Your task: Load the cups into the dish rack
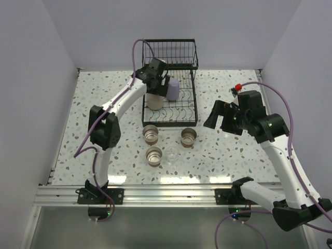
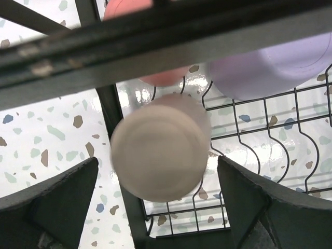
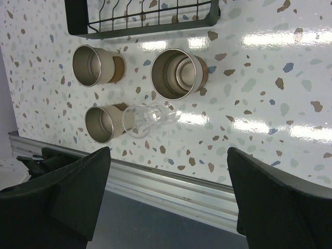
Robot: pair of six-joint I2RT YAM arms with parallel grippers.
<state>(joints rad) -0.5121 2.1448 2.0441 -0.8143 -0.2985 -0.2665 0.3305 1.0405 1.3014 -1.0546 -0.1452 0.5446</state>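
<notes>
Left gripper spread wide, beige cup apart between fingers.

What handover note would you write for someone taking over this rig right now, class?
Left gripper: open over the dish rack, fingers either side of the beige cup.
Right gripper: open, empty, hovering right of the rack.
Done: beige cup at the rack's left edge, with the lavender cup and coral-pink cup also in the rack.
Left: three brown cups and the clear cup on the table.
</notes>
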